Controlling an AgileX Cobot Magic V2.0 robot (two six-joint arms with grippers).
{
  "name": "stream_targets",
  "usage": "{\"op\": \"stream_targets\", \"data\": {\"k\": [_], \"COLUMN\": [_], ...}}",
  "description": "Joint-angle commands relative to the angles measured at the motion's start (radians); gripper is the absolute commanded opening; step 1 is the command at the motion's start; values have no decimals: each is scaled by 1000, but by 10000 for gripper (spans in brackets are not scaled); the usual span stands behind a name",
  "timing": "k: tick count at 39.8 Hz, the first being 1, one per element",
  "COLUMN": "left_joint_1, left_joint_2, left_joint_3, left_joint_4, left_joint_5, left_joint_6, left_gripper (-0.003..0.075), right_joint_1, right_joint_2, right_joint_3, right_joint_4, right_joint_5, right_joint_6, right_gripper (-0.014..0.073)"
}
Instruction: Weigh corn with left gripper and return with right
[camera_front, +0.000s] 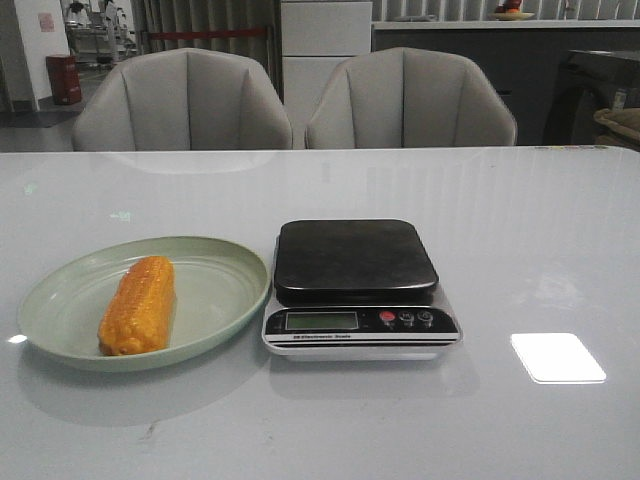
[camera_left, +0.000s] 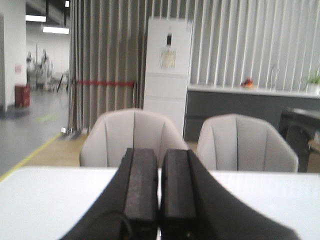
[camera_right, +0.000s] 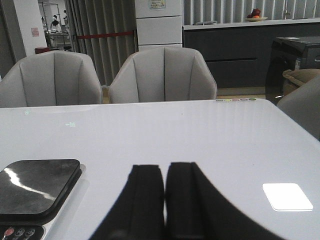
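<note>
The orange-yellow corn (camera_front: 138, 304) lies lengthwise on a pale green plate (camera_front: 215, 290) at the left of the table. Right of the plate stands a kitchen scale (camera_front: 355, 262) with a bare black platform; its corner also shows in the right wrist view as the scale (camera_right: 35, 187). Neither arm appears in the front view. My left gripper (camera_left: 160, 152) is slightly open with nothing between its fingers, level above the table and facing the chairs. My right gripper (camera_right: 165, 167) is partly open and holds nothing, over the table to the right of the scale.
Two grey chairs (camera_front: 290, 100) stand behind the table's far edge. A bright light reflection (camera_front: 557, 357) lies on the white tabletop at front right. A dark counter (camera_right: 230, 50) and curtains fill the background.
</note>
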Motion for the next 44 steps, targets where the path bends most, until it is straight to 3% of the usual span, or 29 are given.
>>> {"op": "stream_targets", "data": {"k": [1,12,29,33,41,44], "left_joint_1": [-7,-7,-7,-7,-7,-13], "left_joint_2": [70,160,172,190,229,246], "left_joint_3": [-90,-135,-129,-129,-129,-131], "left_joint_4": [-3,-26,-19,-14,-11,0], "left_joint_5": [39,286,247,248,239,232], "left_joint_6": [-11,-11,-11,1,5,47], "left_gripper": [114,114,130,217,526,595], "right_joint_1": [-1,-1,-1,-1,-1,-1], "right_joint_2": [-20,-20,-20,-20,-20,-20], "right_joint_3": [11,11,11,11,11,11], "right_joint_4": [-3,-3,-3,-3,-3,-3], "right_joint_5": [-81,-81,-81,-81,-81,-81], "right_joint_6": [-7,-7,-7,-7,-7,-7], "right_gripper": [183,183,183,183,183,183]}}
